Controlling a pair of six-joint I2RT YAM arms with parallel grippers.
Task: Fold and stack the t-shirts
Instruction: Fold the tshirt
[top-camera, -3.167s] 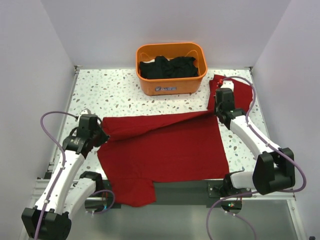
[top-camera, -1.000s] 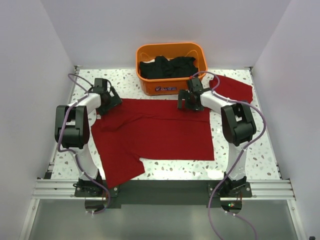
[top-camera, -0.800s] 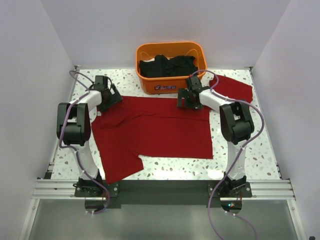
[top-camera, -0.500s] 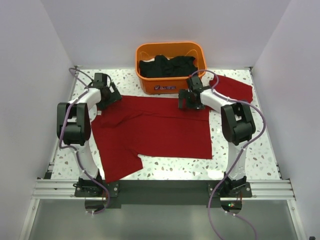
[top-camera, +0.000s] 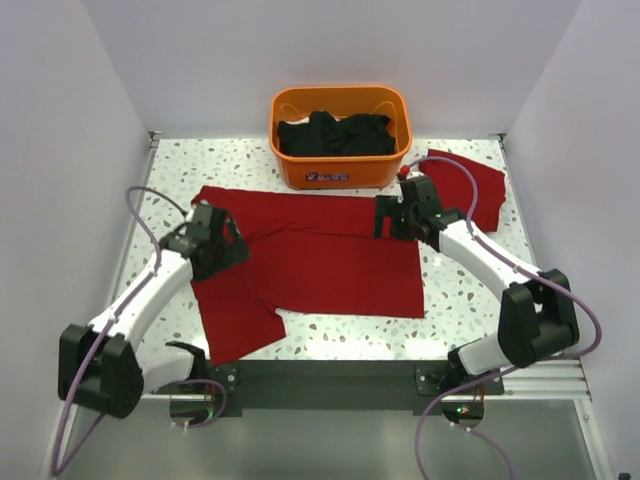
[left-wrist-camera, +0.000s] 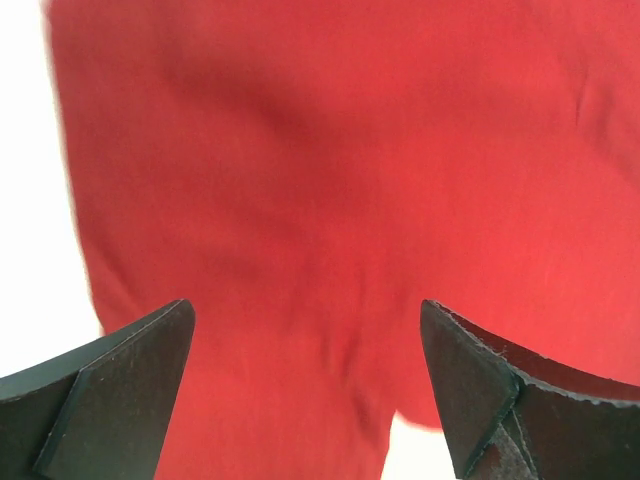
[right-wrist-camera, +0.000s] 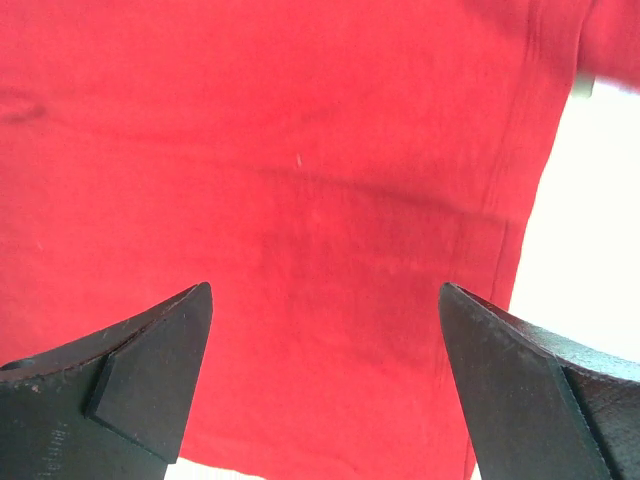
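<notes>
- Both arms have drawn back from the far edge, and the spread t-shirt (top-camera: 320, 265) lies flat mid-table.
- Left gripper (top-camera: 222, 243) and right gripper (top-camera: 390, 218) hover over it, fingers wide apart and holding nothing.
- Second red shirt (top-camera: 478, 190) lies far right.
- One orange basket (top-camera: 340, 172) behind holds black cloth (top-camera: 335, 133).

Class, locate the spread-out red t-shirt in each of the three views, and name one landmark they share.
Top external: the spread-out t-shirt lies on the table, before the orange basket.
Left wrist: it fills most of the frame beyond the open left claw.
Right wrist: it fills all but the right edge, beyond the open right claw.
Shared landmark: the pale table at the shirt's edge.
</notes>
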